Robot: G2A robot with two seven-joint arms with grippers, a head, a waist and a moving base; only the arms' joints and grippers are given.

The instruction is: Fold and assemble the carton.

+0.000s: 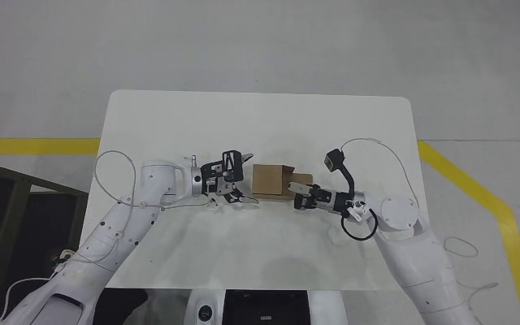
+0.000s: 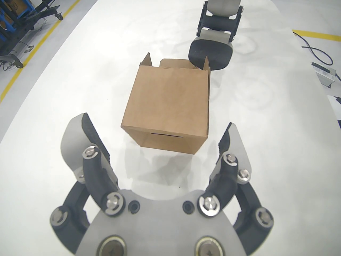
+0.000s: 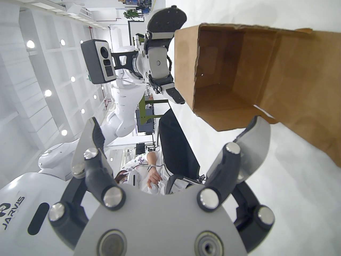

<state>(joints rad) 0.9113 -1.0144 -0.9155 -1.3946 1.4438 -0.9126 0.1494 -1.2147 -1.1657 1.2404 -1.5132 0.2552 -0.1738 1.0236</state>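
as the white table (image 1: 162, 122) is offering a smooth, slippery bed, you are depending on both arms to stop the brown carton (image 1: 271, 179) from sliding; it is lying on its side at the middle of the table, directly between the two grippers. its closed end is facing the left gripper (image 2: 158, 123), which is sitting just short of it with fingers spread wide and gripping nothing. its open mouth is facing the right gripper (image 3: 175, 121), whose fingers are likewise parted and empty. i am judging the step in hand to be closing that mouth, so you are wanting the left gripper resting square against the closed end as a backstop before any push is starting. the long flap (image 3: 301, 102) is hanging out flat along the table, and the small side flaps (image 2: 147, 60) are standing out past the opening; these are probably going in first. one right finger (image 3: 254, 134) is at the long flap's edge, though i cannot tell whether it is touching or pressing. you are doing best by sweeping slowly along the crease, keeping the force low so the carton is not tipping
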